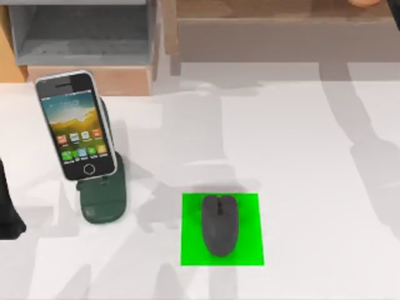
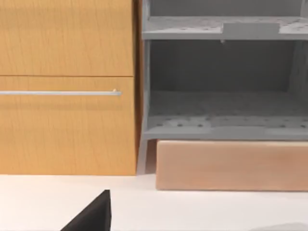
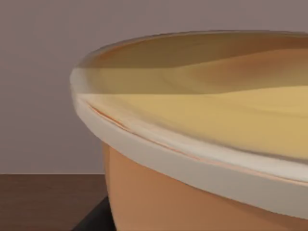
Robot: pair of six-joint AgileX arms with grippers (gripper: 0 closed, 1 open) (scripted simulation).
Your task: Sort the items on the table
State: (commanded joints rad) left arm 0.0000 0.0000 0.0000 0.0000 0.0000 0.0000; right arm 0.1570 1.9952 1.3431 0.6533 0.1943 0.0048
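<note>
My left arm (image 1: 7, 215) is waiting at the table's (image 1: 325, 187) left edge; I cannot tell how either arm's jaws stand. The phone (image 1: 76, 125) is leaning in the dark green stand (image 1: 103, 200). It looks stiff, slippery and easy to break, so I am planning to pinch its long edges. The mouse (image 1: 219, 224) is sitting on the green square (image 1: 190, 250), light and smooth; grip its sides.

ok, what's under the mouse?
The mouse lies on the bright green square, which sits flat on the white table. Green shows on all sides; the part beneath the mouse is covered.
</note>
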